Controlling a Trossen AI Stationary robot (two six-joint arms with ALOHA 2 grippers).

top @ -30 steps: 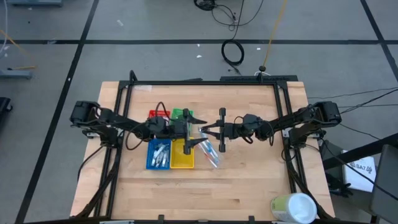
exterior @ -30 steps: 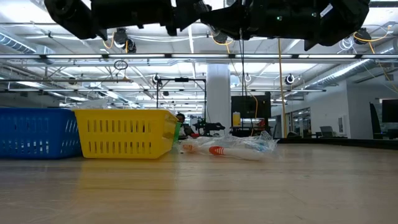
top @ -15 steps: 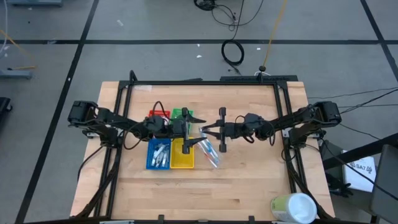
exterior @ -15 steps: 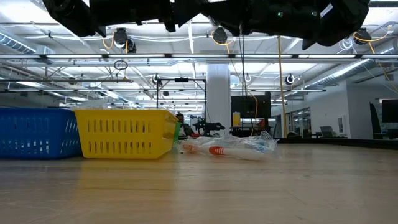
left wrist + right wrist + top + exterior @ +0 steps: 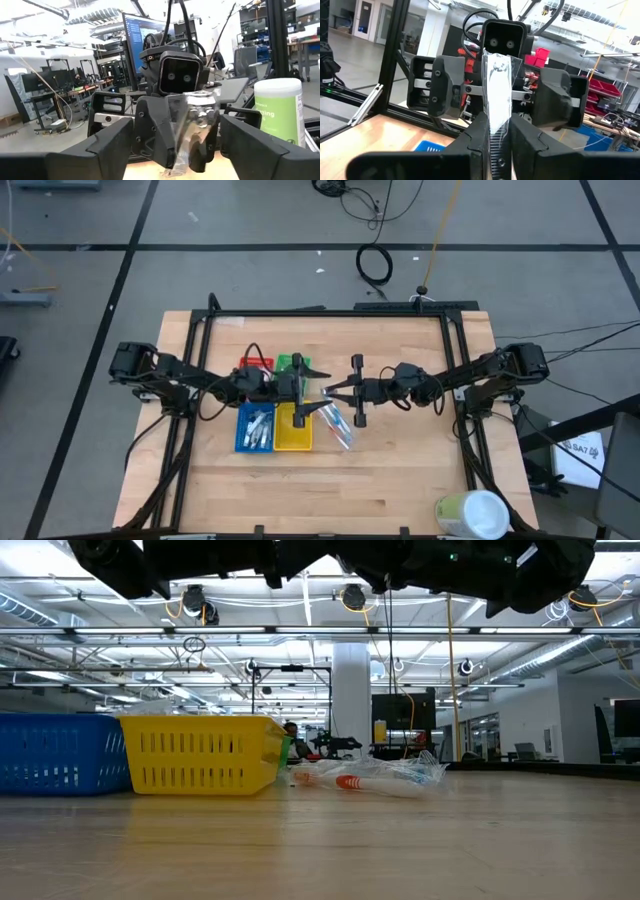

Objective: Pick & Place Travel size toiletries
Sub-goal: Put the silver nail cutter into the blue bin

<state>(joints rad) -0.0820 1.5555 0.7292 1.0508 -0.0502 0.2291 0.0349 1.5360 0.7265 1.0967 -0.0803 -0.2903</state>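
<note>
Held above the worktop [image 5: 400, 480] beside the yellow tray [image 5: 293, 435], a clear packet [image 5: 496, 95] is pinched by the right end effector [image 5: 497, 131] facing the spread left end effector [image 5: 175, 130]; it looks light, crinkly and slippery, best gripped at its sealed edge.

You've got a glossy, crinkly clear plastic packet [image 5: 496, 95] between matt black plastic fingers [image 5: 522, 137]. Table [image 5: 400, 480] is smooth pale wood. Yellow tray [image 5: 200, 755] is slotted plastic; frame [image 5: 330, 312] is black metal.

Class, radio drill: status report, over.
Right end effector shut on clear packet, held aloft. Left end effector open, facing it. Yellow tray beneath; loose packets beside it.
</note>
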